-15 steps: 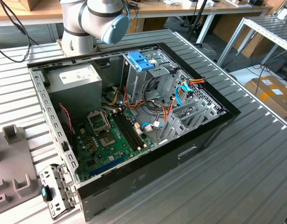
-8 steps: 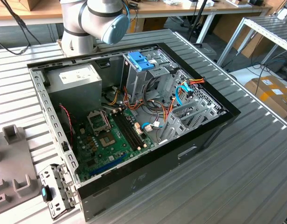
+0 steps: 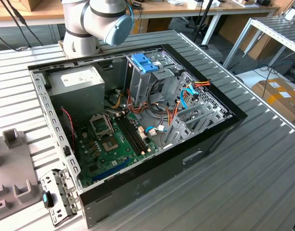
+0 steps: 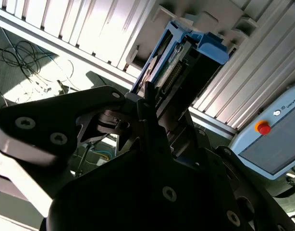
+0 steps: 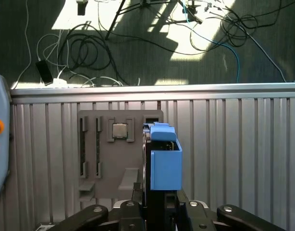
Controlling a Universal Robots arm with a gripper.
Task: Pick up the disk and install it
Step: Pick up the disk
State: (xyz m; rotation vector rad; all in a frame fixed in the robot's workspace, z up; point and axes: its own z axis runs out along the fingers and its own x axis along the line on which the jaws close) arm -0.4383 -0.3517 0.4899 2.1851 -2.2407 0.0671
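Exterior view: open computer case (image 3: 152,185) on the ribbed table (image 3: 253,183). Second wrist view: my gripper (image 4: 169,103) straddles the disk (image 4: 205,45). First wrist view: the disk (image 5: 165,166) is edge-on above the grey holder (image 5: 97,163), held in my gripper.

The exterior view looks down slantwise on the open computer case (image 3: 138,120). Both wrist views look closely past the gripper (image 5: 154,207) — they share the disk (image 5: 165,163) (image 4: 186,53) and grey tray (image 5: 104,154) (image 4: 210,21).
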